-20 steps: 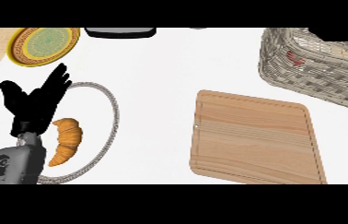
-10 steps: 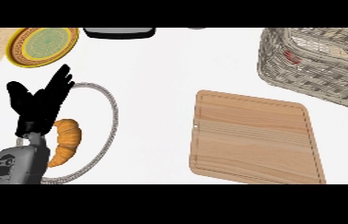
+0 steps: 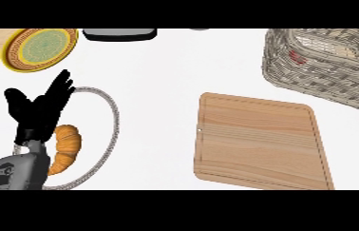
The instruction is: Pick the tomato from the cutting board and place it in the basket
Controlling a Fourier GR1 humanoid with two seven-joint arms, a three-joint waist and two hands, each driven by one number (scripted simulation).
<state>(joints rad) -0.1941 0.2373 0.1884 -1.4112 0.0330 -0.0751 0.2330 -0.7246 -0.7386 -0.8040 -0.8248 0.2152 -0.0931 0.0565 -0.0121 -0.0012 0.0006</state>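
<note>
One bare cutting board (image 3: 259, 139), basket (image 3: 316, 63) beside.

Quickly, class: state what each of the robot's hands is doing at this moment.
Left hand: open, fingers straight and pointing up, holding nothing, at the view's left over the croissant plate.
Right hand: not in view.

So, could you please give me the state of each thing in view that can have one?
Cutting board: flat on the counter, nothing on it.
Basket: upright, open-topped; a bit of red shows inside, too small to identify.
Left hand: open, fingers up, resting over the plate's edge, holding nothing.
Croissant: lying on the rope-rimmed plate.
Yellow plate: flat, at the upper left.
Right hand: not visible.
</note>
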